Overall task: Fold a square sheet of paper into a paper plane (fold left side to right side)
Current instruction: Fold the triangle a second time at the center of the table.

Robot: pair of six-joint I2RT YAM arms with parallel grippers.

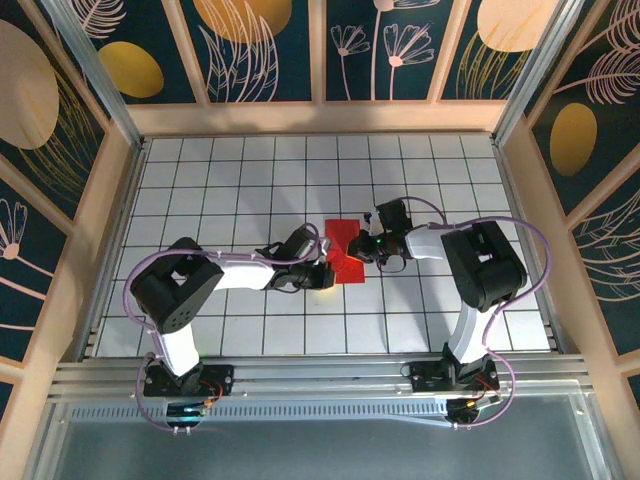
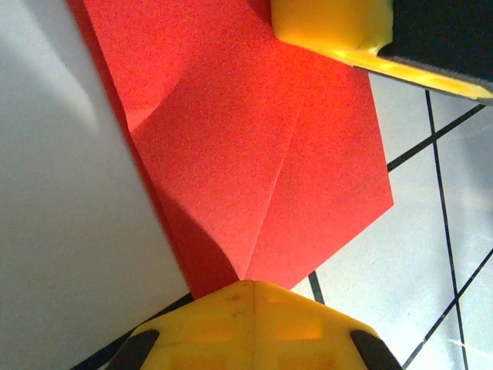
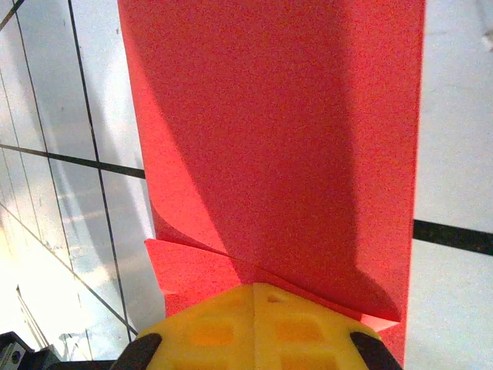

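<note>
**Half-fold down, dart not yet shaped**

White grid-tiled table (image 1: pixel 250 190), with dark floral wall panels (image 1: pixel 265 50) around it. A thin bright red sheet of paper (image 1: pixel 345 250) lies near the table's middle, between the two arm tips.

- From above, the sheet reads as a strip about one tile across, not a full square. Judged: the left-to-right half fold is laid.
- Left wrist view: overlapping layers, one slanting crease and a bulge along one edge, so it is not pressed flat.
- Right wrist view: a second layer peeks out near the fingertips.
- Left gripper (image 2: pixel 246 289): yellow jaws closed together, tip at the paper's edge.
- Right gripper (image 3: pixel 254 289): the same, on the opposite side.
- I cannot tell whether either gripper pinches a layer or merely presses on it.

Left to do, judged: flatten the crease, fold in the nose corners, fold the wings. No point has formed yet.
</note>
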